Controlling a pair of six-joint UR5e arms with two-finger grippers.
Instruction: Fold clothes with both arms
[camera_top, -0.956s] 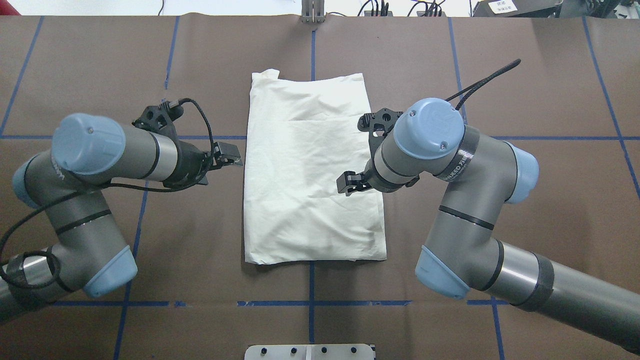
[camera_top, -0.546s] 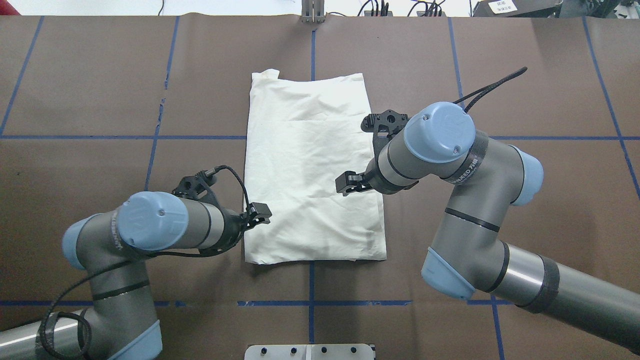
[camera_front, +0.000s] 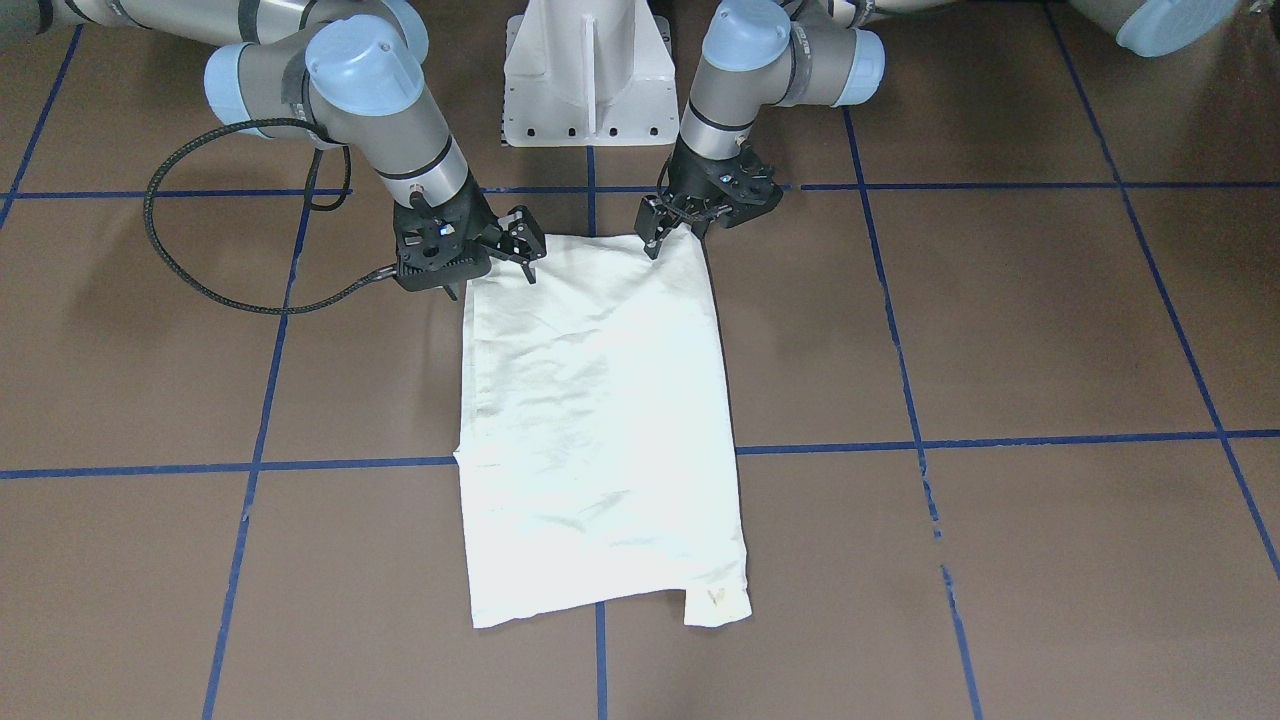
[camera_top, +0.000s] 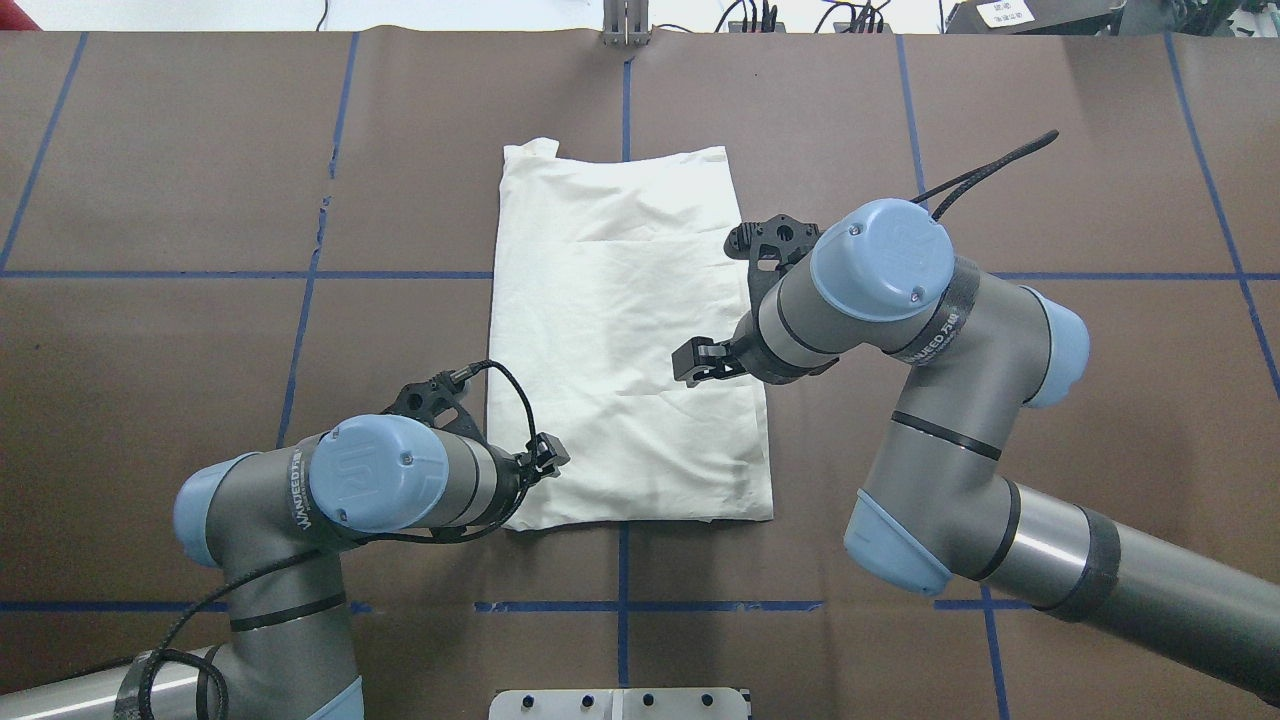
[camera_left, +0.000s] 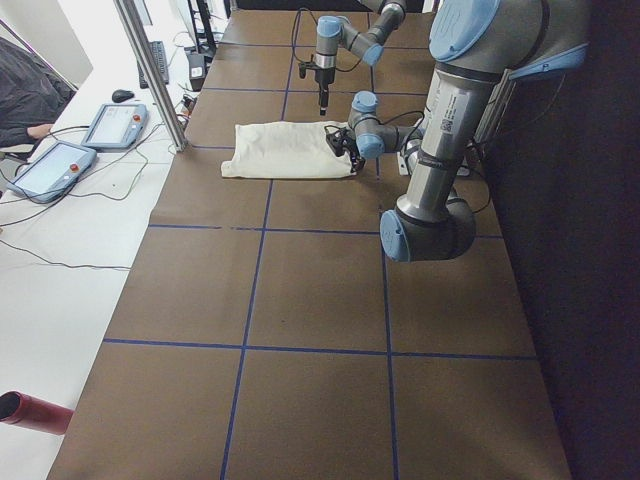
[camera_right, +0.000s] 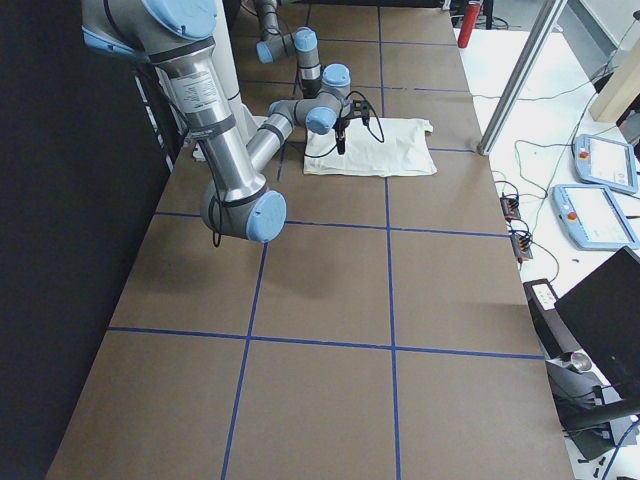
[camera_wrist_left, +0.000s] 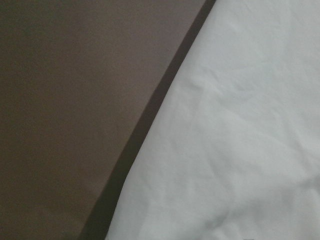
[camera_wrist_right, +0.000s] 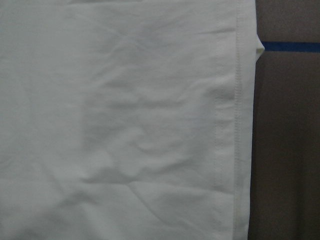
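The cream-white shirt (camera_top: 620, 330) lies folded into a long rectangle with its plain back up; no print shows. It also shows in the front view (camera_front: 600, 420) and both wrist views (camera_wrist_left: 240, 125) (camera_wrist_right: 125, 125). My left gripper (camera_top: 548, 458) is low at the shirt's near-left corner, seen at the top right corner in the front view (camera_front: 660, 232); it looks open and holds nothing. My right gripper (camera_top: 695, 362) hovers over the shirt's right side, open and empty (camera_front: 522, 245). No fingers show in the wrist views.
The brown table cover (camera_top: 200, 180) carries blue tape grid lines. The white pedestal (camera_front: 585, 70) stands at the robot's edge. Teach pendants (camera_left: 115, 125) lie on a white side table beyond the far edge, beside an aluminium post (camera_left: 150, 70).
My left arm has swung from beside the shirt's left edge at mid-length back toward the robot, to the near-left corner. The right arm has barely shifted. The shirt has not moved.
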